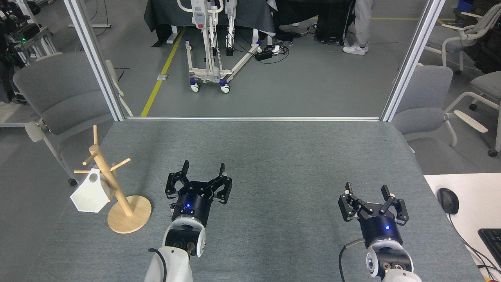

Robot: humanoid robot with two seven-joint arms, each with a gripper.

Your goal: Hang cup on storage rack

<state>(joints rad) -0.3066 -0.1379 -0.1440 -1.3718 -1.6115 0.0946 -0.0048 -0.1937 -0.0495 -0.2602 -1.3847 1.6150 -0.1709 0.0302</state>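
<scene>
While one cup (pixel 91 194) hangs on one storage rack (pixel 117 196) — left fingers (pixel 184 170) spread empty, right fingers (pixel 347 190) spread empty.

Storage rack (pixel 117 196): stands at the desk's (pixel 274 156) near left corner, pole leaning left.
Cup (pixel 91 194): hangs on a peg on the rack's left side, clear of the desk top.
Left tool (pixel 203 172): over the desk, right of the rack's base, apart from it.
Right tool (pixel 367 192): over the desk's near right part, well apart from the left tool.
Chairs (pixel 58 98): one beside each far corner of the desk.
Mouse (pixel 448 200): on a second surface right of the desk.
</scene>
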